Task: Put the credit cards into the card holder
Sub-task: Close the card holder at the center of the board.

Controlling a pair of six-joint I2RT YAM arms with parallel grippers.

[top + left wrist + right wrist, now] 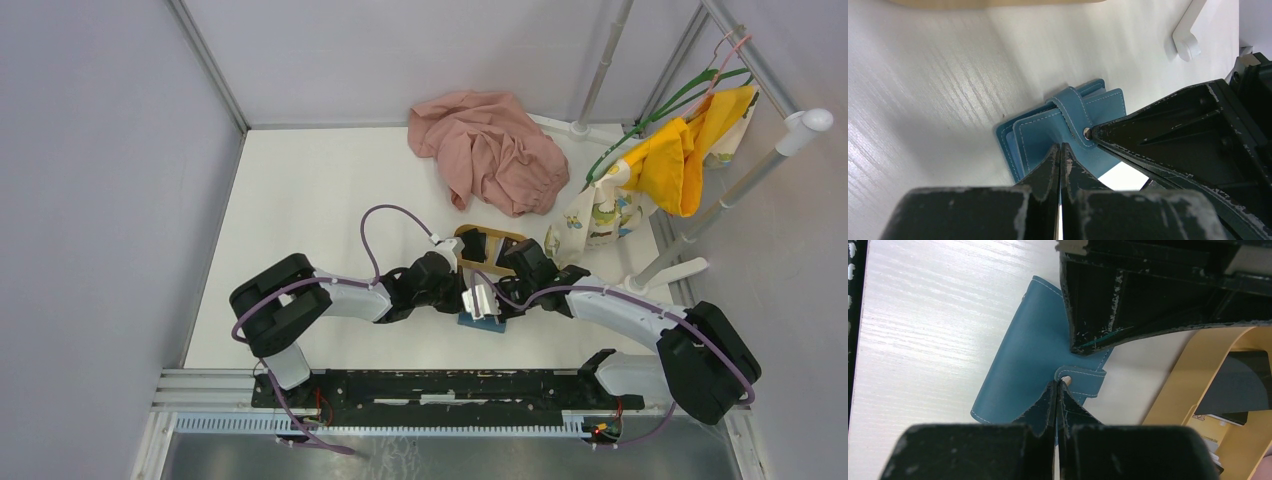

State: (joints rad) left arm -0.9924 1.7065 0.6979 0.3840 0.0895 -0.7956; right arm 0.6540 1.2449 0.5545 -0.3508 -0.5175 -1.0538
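The teal-blue card holder (481, 322) lies folded on the white table between my two grippers, its strap snapped over the edge (1075, 107) (1018, 355). My left gripper (1062, 146) is shut, its tips pressed on the holder's cover; it also shows in the right wrist view (1078, 346). My right gripper (1058, 382) is shut, its tips against the strap's snap; it also shows in the left wrist view (1095, 132). I cannot tell whether either pinches the leather. Black credit cards (1243, 382) lie in the tan wooden tray (1193, 370) just beyond the holder.
The oval wooden tray (497, 236) sits right behind the grippers. A pink cloth (490, 150) lies at the back. A yellow cloth (680, 160) and a patterned cloth (600, 215) hang on a white rack at the right, its foot (1188, 40) near the holder.
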